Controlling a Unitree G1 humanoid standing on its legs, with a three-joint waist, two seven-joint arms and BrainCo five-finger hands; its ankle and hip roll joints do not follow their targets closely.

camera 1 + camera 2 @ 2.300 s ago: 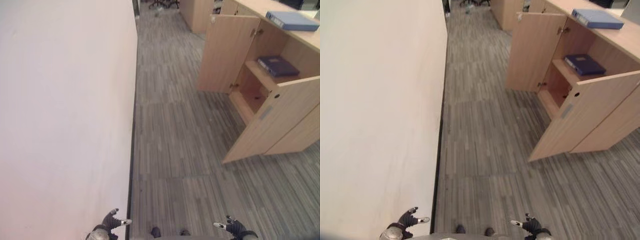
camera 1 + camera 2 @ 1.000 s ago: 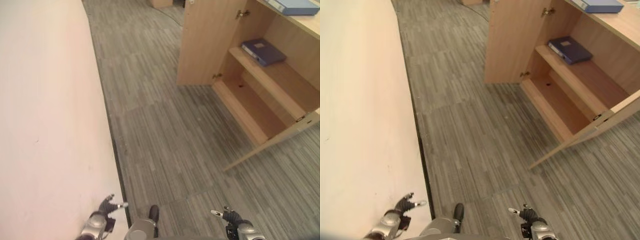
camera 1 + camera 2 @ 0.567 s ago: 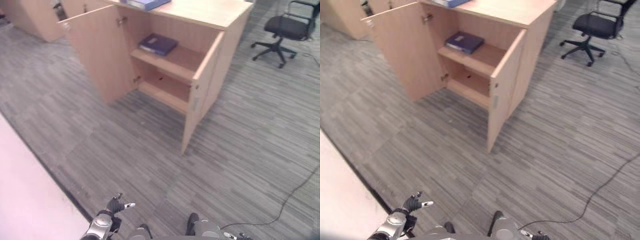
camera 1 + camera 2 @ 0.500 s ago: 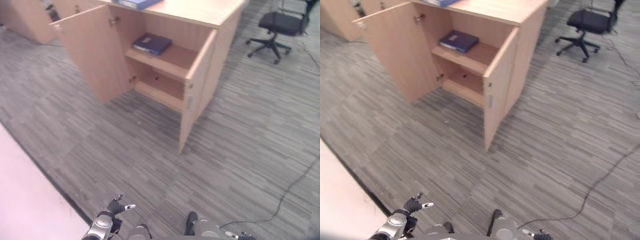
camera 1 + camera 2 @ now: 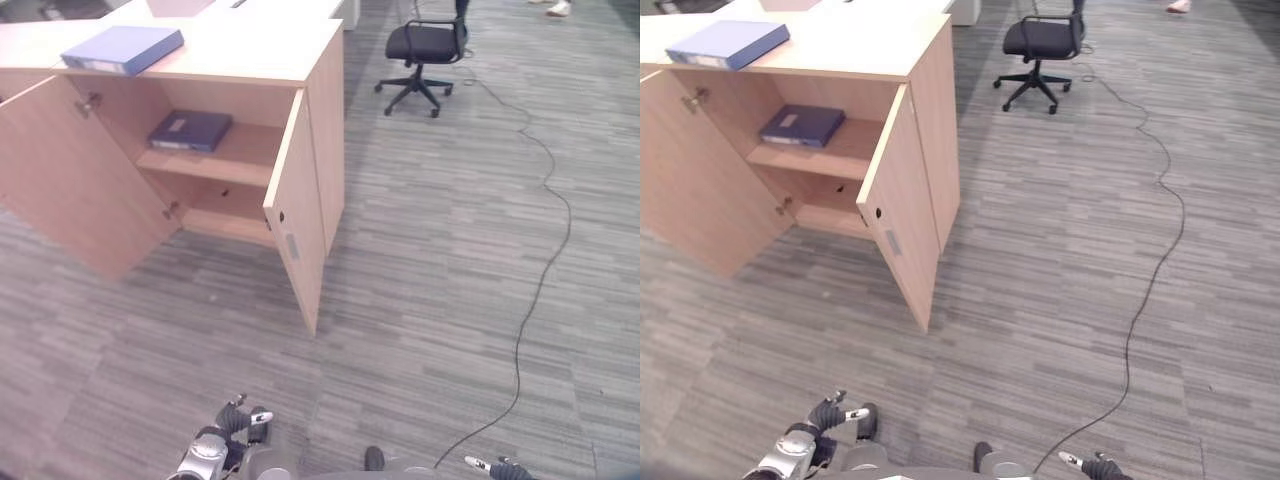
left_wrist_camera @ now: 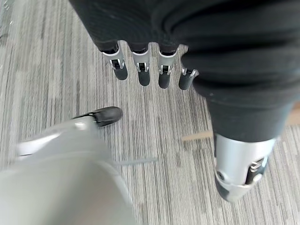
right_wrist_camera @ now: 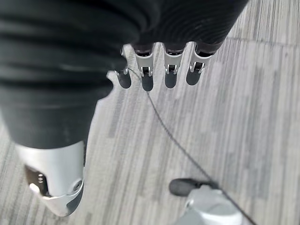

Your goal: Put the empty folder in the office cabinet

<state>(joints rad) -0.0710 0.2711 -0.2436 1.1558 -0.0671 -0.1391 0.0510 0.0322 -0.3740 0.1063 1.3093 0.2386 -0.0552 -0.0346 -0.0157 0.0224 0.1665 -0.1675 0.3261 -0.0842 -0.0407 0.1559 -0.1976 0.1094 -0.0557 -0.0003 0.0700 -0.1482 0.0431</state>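
While both doors of the light wooden office cabinet (image 5: 310,120) stand open, a pale blue folder (image 5: 123,49) lies on its top at 11 o'clock. Left hand (image 6: 150,70) and right hand (image 7: 159,70) hang relaxed, holding nothing.

Right hand (image 5: 497,466) (lower edge) half cropped
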